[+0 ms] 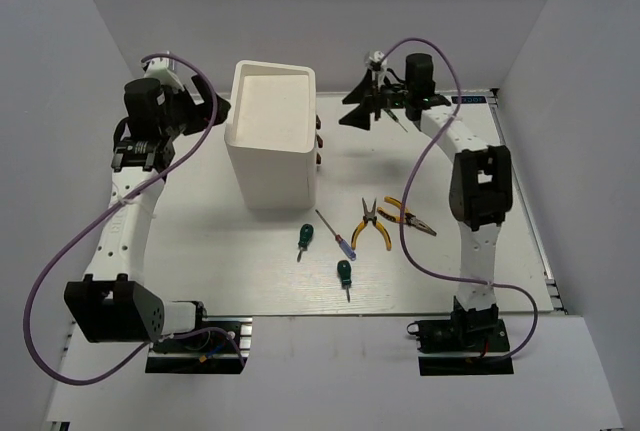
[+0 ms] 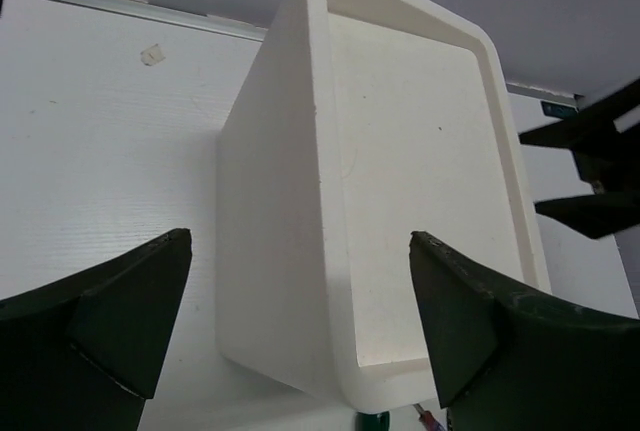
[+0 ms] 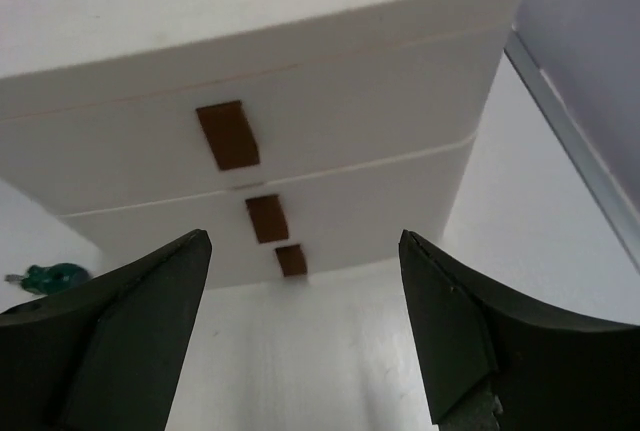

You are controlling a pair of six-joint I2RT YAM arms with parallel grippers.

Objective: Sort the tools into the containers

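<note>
The tall white cabinet (image 1: 270,136) stands mid-table with its three drawers shut; their dark knobs (image 1: 318,141) face right. In the right wrist view the drawer fronts (image 3: 340,141) and brown knobs (image 3: 227,135) lie ahead of my open, empty right gripper (image 3: 302,241), which hovers right of the cabinet (image 1: 358,111). My left gripper (image 1: 222,109) is open and empty at the cabinet's upper left, looking over its top (image 2: 420,151). In front of the cabinet lie two stubby green screwdrivers (image 1: 304,239) (image 1: 345,274), a purple-handled screwdriver (image 1: 335,234) and two yellow pliers (image 1: 372,226) (image 1: 408,216).
A thin dark tool (image 1: 399,122) shows by the right wrist; I cannot tell whether it is the dark green screwdriver. White walls close in the table on the left, back and right. Purple cables loop from both arms.
</note>
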